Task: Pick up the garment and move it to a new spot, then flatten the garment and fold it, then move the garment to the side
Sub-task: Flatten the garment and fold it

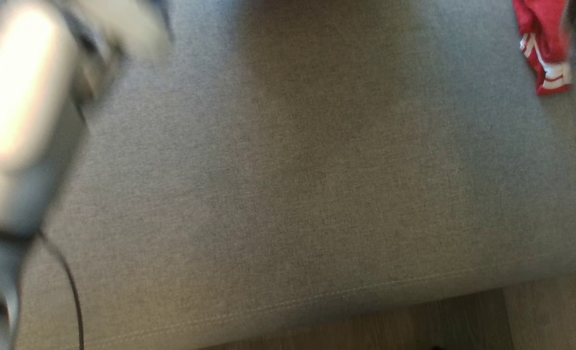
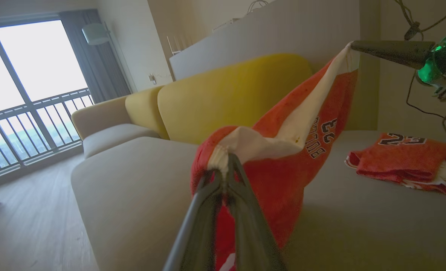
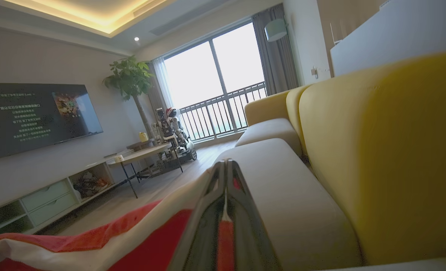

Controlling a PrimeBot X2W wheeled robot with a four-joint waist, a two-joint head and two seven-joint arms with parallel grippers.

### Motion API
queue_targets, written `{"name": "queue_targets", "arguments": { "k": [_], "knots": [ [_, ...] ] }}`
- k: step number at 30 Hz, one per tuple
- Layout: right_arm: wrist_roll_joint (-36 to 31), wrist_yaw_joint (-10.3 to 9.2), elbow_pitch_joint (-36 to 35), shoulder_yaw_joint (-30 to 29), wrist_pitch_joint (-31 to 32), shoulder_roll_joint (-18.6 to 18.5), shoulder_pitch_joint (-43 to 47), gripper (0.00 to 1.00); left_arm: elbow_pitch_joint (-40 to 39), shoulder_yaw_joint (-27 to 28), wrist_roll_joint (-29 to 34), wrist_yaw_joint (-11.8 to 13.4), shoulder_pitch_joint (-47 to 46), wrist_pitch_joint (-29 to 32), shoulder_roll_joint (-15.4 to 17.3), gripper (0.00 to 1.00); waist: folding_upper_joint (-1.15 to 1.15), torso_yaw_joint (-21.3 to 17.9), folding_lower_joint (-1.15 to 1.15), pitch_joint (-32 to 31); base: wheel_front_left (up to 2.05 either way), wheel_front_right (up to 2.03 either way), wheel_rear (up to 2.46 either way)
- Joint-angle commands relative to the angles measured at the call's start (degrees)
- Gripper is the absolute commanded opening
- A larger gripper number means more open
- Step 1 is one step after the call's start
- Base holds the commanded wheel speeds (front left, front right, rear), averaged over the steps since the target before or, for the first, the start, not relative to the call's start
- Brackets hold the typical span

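A: Grey sofa seat [image 2: 132, 195], yellow back cushions [image 2: 238, 94] behind, window [image 2: 34, 64] far left. Left gripper [image 2: 226, 165]?
B: Fingers pinched together on the white trim of the garment [image 2: 283, 177], a red jersey. It hangs in the air above the seat, stretched across to the right gripper [image 2: 353, 46], likewise clamped tight on the other white edge.
A: Handling?
B: Light, limp knit, I'd say. It sags between the two holds and is probably slick. Hem corners or shoulders look the best places to grip for flattening.
A: Second jersey [image 2: 403, 162] lies folded on the seat at the right, apart from the held one.
B: Yes. Hard parts: head view is smeared, left forearm [image 1: 20, 121] just a pale blur. Red cloth [image 1: 543, 48] sits at its top right, can't tell which jersey. Lower part of the held garment is cut off behind the fingers.
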Motion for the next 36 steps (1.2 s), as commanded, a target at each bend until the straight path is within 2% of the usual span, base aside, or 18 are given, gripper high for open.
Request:
{"name": "queue_targets", "arguments": {
  "k": [1,6,7,10,15,18,22,26,30,33,36],
  "knots": [
    [2.3,-0.02,-4.4,0.8,0.7,-1.5,6.5,0.00,-4.5,0.5,-1.5,0.1,4.9,-0.3,3.4,0.00,0.00,0.6,-0.01,-1.4,0.00,0.00,0.00],
    [6.5,-0.02,-13.4,-0.7,3.9,-5.3,25.7,0.00,-12.3,-1.8,-2.9,0.1,21.2,-0.3,6.2,0.00,0.00,1.8,-0.01,-3.8,0.00,0.00,0.00],
    [6.5,-0.02,-13.4,-0.7,3.9,-5.3,25.7,0.00,-12.3,-1.8,-2.9,0.1,21.2,-0.3,6.2,0.00,0.00,1.8,-0.01,-3.8,0.00,0.00,0.00],
    [6.4,-0.02,-17.6,-4.3,6.1,-6.4,37.4,0.00,-14.9,-2.3,-2.3,0.1,29.7,-0.3,7.6,0.00,0.00,2.3,-0.01,-5.6,0.00,0.00,0.00],
    [5.0,-0.02,-24.8,-10.6,11.8,-4.1,53.1,0.00,-17.7,-3.2,0.5,0.1,41.2,-0.3,10.2,0.00,0.00,1.6,-0.01,-8.8,0.00,0.00,0.00],
    [3.5,-0.02,-31.1,-14.1,17.6,-0.9,62.7,0.00,-19.9,-3.0,2.7,0.1,48.8,-0.3,10.9,0.00,0.00,1.4,-0.01,-10.9,0.00,0.00,0.00],
    [1.6,-0.02,-37.9,-17.5,22.8,1.7,69.9,0.00,-22.2,-2.6,4.8,0.5,54.6,-0.3,11.1,0.00,0.00,1.8,-0.01,-12.3,0.00,0.00,0.00],
    [-1.0,-0.02,-45.5,-21.9,26.7,4.2,73.3,0.00,-24.2,-1.9,3.9,0.4,58.4,-0.3,10.5,0.00,0.00,2.7,-0.01,-12.7,0.00,0.00,0.00],
    [-4.3,-0.02,-49.2,-22.2,29.2,6.6,69.1,0.00,-25.8,2.1,-2.8,0.3,58.6,-0.3,6.7,0.00,0.00,4.0,-0.01,-11.6,0.00,0.00,0.00],
    [-8.0,-0.02,-46.1,-21.5,29.1,8.2,61.7,0.00,-24.7,5.4,-10.6,0.2,57.1,-0.3,2.0,0.00,0.00,5.5,-0.01,-11.2,0.00,0.00,0.00],
    [-12.3,-0.02,-39.5,-21.9,27.7,8.8,52.5,0.00,-21.3,4.6,-17.0,0.1,53.1,-0.2,-1.4,0.00,0.00,7.6,-0.01,-10.1,0.00,0.00,0.00]
  ]
}}
